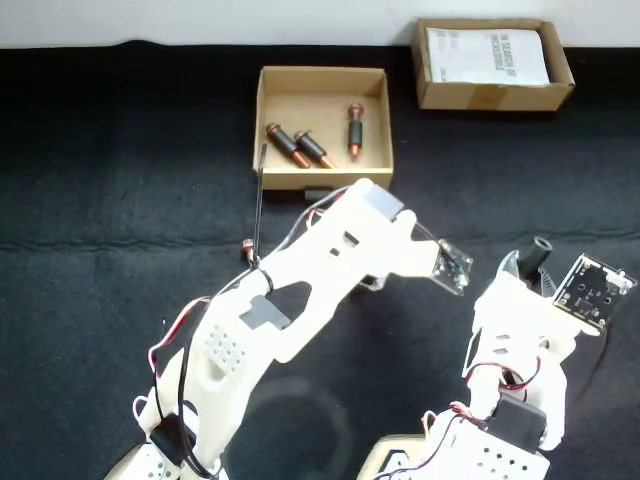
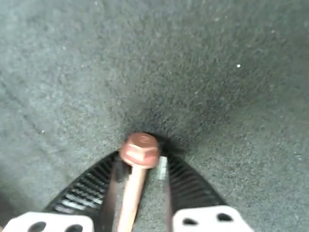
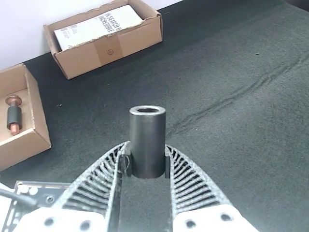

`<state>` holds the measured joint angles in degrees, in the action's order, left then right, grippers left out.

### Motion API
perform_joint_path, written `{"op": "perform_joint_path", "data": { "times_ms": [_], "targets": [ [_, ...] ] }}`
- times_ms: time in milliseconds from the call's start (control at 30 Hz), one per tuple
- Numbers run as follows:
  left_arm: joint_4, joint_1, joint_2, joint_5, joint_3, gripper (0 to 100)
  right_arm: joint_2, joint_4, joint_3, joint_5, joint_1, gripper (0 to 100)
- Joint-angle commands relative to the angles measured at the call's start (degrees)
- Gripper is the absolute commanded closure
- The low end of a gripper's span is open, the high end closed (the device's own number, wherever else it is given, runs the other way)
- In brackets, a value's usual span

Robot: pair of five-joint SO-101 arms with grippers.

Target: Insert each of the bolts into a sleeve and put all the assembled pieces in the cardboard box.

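Observation:
My left gripper (image 2: pixel 140 166) is closing on a copper bolt (image 2: pixel 139 151), hex head outward, on the black mat. My right gripper (image 3: pixel 147 157) is shut on a dark metal sleeve (image 3: pixel 147 137), held upright with its open bore on top. From above, the sleeve (image 1: pixel 540 252) pokes out of the right gripper (image 1: pixel 528 270) at the right. The left arm (image 1: pixel 330 260) stretches toward the middle and covers its own fingers. The open cardboard box (image 1: pixel 272 125) at the back holds three assembled pieces, one of them (image 1: pixel 355 128) upright along its right side.
A second cardboard box (image 1: pixel 440 92) with a printed sheet stands at the back right. A small copper piece (image 1: pixel 247 247) lies on the mat beside a black cable (image 1: pixel 259 205) left of the left arm. The mat between the arms and the box is bare.

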<state>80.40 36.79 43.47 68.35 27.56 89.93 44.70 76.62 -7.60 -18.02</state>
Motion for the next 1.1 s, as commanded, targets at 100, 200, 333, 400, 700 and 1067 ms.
{"op": "perform_joint_path", "data": {
  "times_ms": [100, 200, 333, 400, 700, 1067],
  "targets": [
    [-0.35, 0.31, -0.22, -0.26, 1.27, 99, 0.84, -0.22, -0.75, 0.79, -2.51, 99.1],
    [-0.35, -0.22, -0.22, -0.26, 1.36, 99, 0.84, -0.22, -0.84, 0.79, -2.42, 99.1],
    [-0.35, -0.48, -1.01, -1.67, 1.89, 99, 0.84, -0.22, -0.4, 0.79, -2.15, 99.1],
    [-0.26, -1.19, -1.98, -7.03, 5.05, 99, 0.84, -0.22, -0.13, 0.53, -2.15, 99.1],
    [-0.18, -11.12, -4.79, -36.57, 28.44, 99, 0.84, -0.48, 4.26, 0.35, 3.12, 99.1],
    [14.15, -16.22, -4.88, -49.41, 35.3, 99, 0.75, -14.55, 4.44, 0.35, 21.05, 99.1]
  ]
}}
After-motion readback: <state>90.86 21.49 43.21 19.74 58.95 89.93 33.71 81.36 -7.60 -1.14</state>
